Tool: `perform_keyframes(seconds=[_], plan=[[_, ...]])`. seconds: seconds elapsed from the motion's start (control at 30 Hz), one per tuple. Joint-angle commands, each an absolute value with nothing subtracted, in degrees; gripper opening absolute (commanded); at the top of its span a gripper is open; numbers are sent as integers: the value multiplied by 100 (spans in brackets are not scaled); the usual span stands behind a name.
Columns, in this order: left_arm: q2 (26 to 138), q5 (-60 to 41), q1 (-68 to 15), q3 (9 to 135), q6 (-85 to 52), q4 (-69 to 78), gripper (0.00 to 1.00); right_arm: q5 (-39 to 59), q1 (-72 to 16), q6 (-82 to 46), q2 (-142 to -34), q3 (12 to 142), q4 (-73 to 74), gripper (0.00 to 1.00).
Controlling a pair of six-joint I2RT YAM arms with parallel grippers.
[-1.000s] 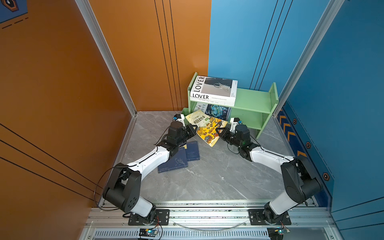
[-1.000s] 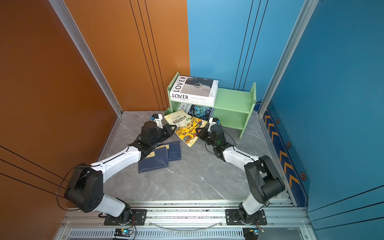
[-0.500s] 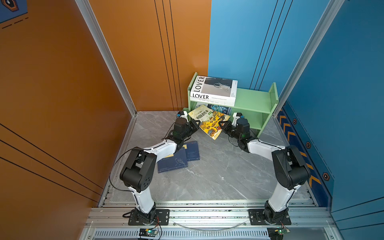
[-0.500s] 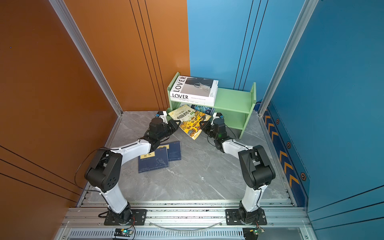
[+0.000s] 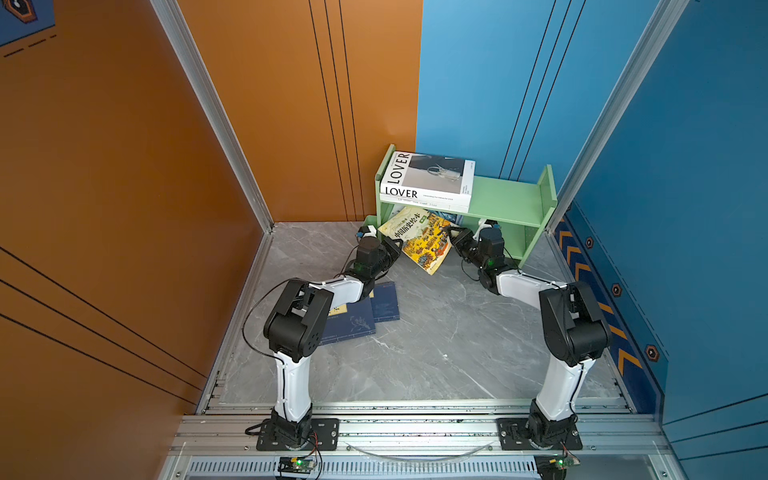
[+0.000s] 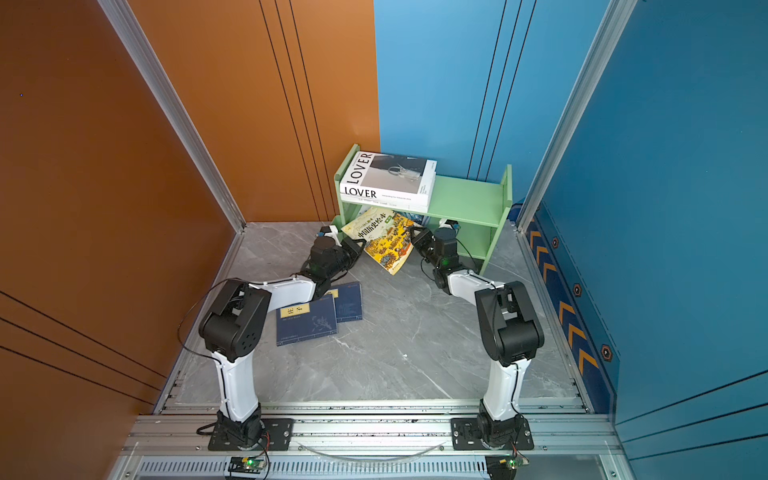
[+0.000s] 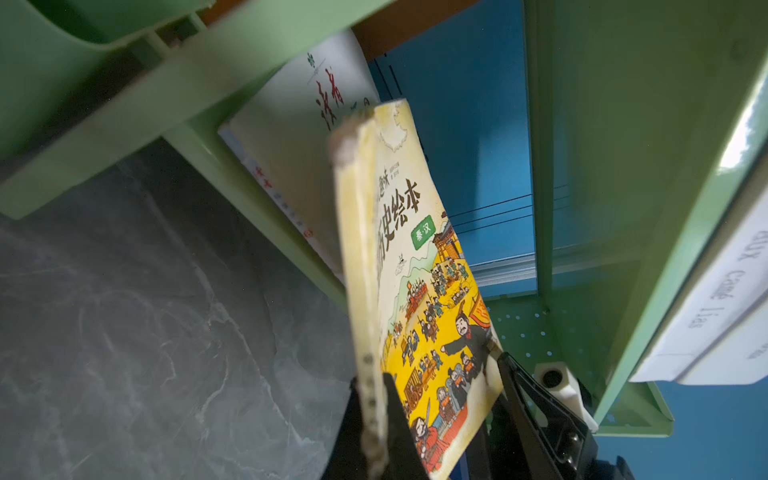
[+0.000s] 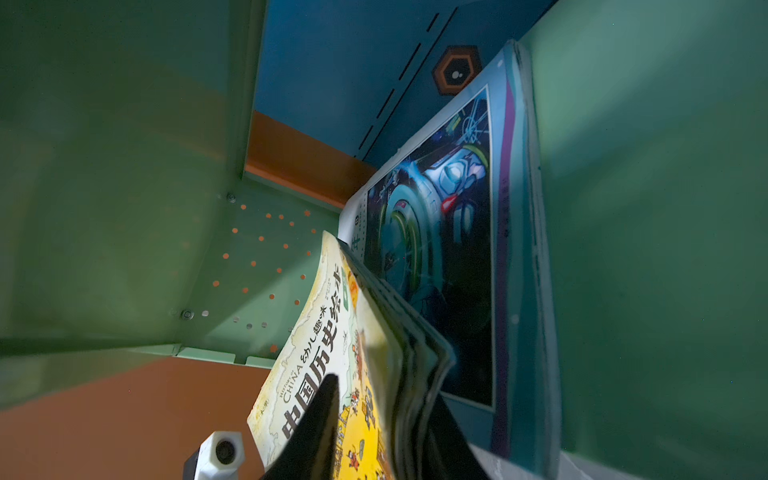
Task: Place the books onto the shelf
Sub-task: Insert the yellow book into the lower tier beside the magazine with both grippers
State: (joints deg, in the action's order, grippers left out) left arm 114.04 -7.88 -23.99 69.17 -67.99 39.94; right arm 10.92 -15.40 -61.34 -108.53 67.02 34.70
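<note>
You are feeding the yellow book [image 5: 424, 243] into the lower tier of the shelf [image 5: 507, 199]. It is hanging tilted, with its far corner inside the opening above the teal book [image 8: 436, 249] and its near end out over the floor [image 5: 436, 340]. Your left gripper [image 7: 371, 390] is pinching the spine edge tight. Your right gripper [image 8: 386, 390] is straddling the fanned page edge; I cannot tell if it is gripping or slack. Be levelling the book before pushing, since the raised corner is likely risking the upper board. Be driving from the spine, as the pages are splaying. Two navy books [image 5: 357, 316] are waiting on the floor.
</note>
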Motion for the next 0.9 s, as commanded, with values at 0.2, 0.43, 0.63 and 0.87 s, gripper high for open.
perform_keyframes(seconds=[0.2,0.43,0.63,0.87], plan=[[11564,-424,-2408,7225,-7371,4667,0,687,-1502,-6014,-10477,6464,3264,60],[11618,-204,-2486,7173,-7595,4667,0,547,-1503,-5985,-9734,5941,2354,65],[11707,-38,-2568,7148,-7762,4701,0,835,-1770,-6473,-9335,5294,2683,64],[11736,223,-2687,7045,-7945,4850,0,1158,-2099,-6970,-9758,5303,3409,64]])
